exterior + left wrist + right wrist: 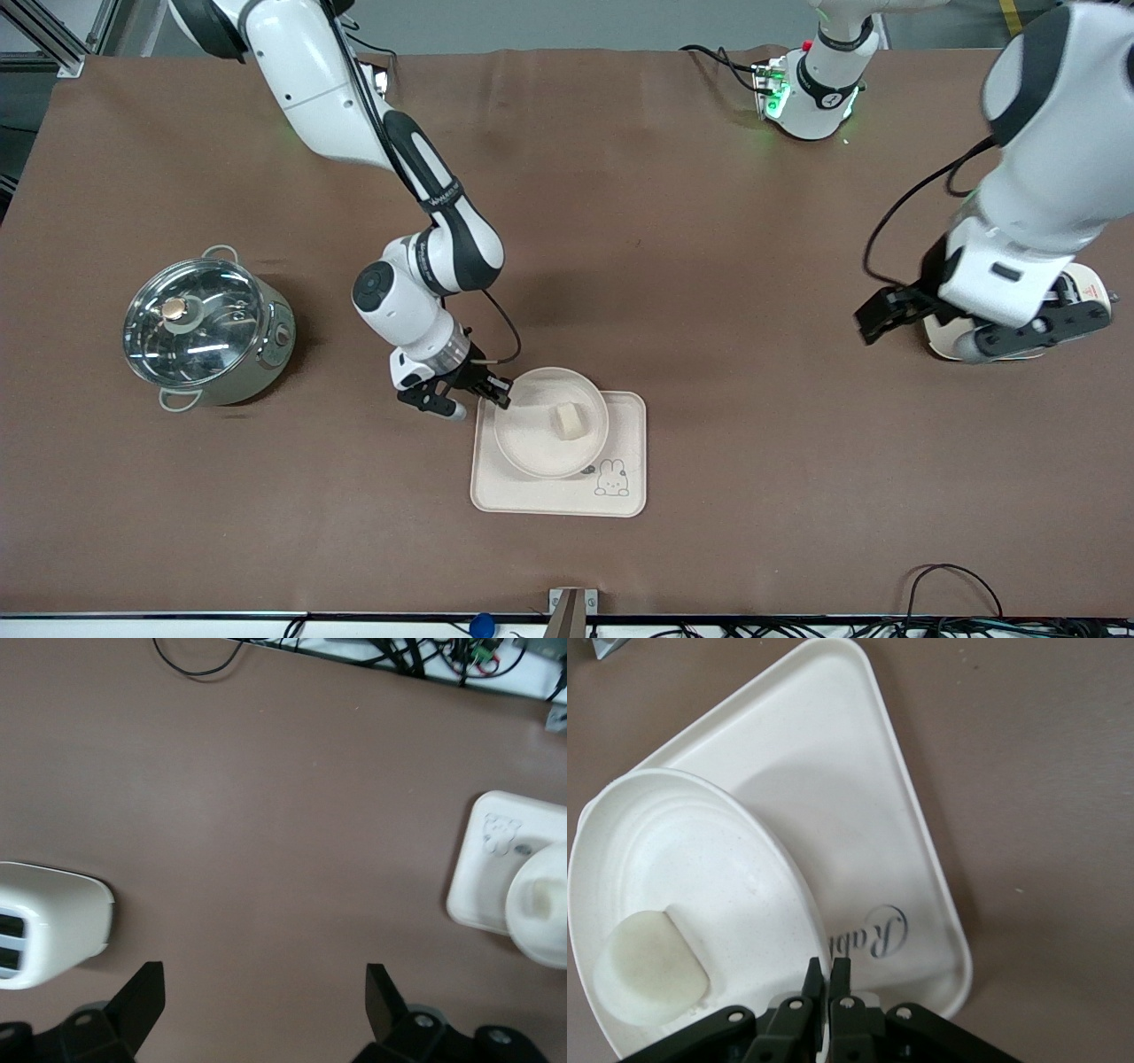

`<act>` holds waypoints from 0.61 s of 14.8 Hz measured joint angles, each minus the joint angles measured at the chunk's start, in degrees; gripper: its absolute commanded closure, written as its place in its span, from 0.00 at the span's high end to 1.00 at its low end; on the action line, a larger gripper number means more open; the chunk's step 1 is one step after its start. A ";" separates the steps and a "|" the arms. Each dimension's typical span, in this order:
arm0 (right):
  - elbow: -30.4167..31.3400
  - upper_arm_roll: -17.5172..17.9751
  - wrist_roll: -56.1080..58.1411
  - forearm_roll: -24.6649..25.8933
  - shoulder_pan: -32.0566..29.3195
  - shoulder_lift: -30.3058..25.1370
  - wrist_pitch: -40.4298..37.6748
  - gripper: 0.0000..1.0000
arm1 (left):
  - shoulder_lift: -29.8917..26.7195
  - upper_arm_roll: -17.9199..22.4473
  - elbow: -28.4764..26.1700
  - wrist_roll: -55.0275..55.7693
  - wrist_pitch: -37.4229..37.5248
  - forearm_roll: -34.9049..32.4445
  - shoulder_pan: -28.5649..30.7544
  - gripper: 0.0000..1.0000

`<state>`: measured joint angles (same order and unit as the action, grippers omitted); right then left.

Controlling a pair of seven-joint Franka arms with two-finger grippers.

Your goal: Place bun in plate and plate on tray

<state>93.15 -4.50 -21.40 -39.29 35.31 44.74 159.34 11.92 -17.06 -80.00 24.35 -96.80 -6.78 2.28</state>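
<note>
The bun (571, 420) sits in the plate (532, 443) on the tray (549, 498), right gripper (483, 387) pinching the plate's rim; left gripper (266, 992) moves spread wide, holding nothing, beside a toaster (53, 921)

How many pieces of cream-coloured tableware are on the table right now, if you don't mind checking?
2: the plate, holding the bun, and the tray under it, nearer the front camera than the right gripper.

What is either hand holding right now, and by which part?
The right hand pinches the plate by its rim, over the tray; the bun lies in the plate. The left hand is open, holding nothing.
</note>
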 measured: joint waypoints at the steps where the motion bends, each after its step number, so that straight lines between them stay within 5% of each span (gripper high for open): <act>1: -1.86 0.04 -0.56 0.00 0.00 1.60 0.12 0.39 | -1.07 -0.01 -0.01 -3.27 2.06 0.00 1.10 1.00; 2: -3.21 0.03 -0.72 0.00 -0.01 2.76 0.23 0.70 | -2.05 0.01 -0.05 -6.42 3.56 0.00 2.05 1.00; 3: -4.12 -0.02 -0.81 0.00 -0.12 3.52 0.38 0.71 | -3.07 0.28 -0.25 -8.85 4.48 0.00 2.50 1.00; 6: -4.37 -0.12 -0.74 0.04 -0.66 3.77 0.58 1.00 | -7.61 5.06 -4.06 -12.09 5.64 0.62 -0.62 1.00; 9: -2.52 -0.68 1.69 0.08 -0.95 1.71 0.93 1.00 | -13.18 9.42 -10.51 -14.37 5.82 1.94 -4.12 1.00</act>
<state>90.63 -5.18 -19.71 -39.21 34.36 46.45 160.27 -1.27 -7.64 -90.52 9.99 -90.98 -4.84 -1.84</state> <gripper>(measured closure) 0.374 0.000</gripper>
